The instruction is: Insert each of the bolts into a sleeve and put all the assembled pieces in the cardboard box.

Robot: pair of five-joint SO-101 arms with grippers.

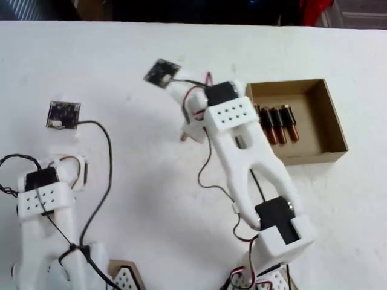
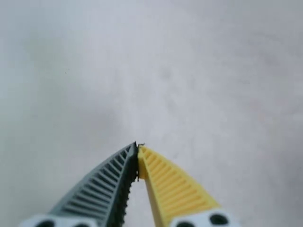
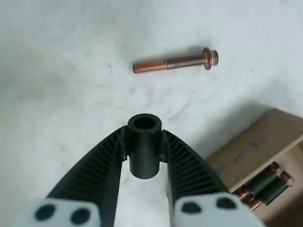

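Note:
My right gripper is shut on a black sleeve, held upright with its bore open at the top. A copper bolt lies flat on the white table just beyond the sleeve, apart from it. The cardboard box stands close beside the right arm, and several assembled pieces lie side by side in it. In the right wrist view a corner of the box shows with assembled pieces inside. My left gripper, one finger grey and one yellow, is shut on nothing above bare table.
The left arm sits at the near left of the table, far from the box. Loose black cables run across the table between the arms. The table's far edge lies beyond the right arm.

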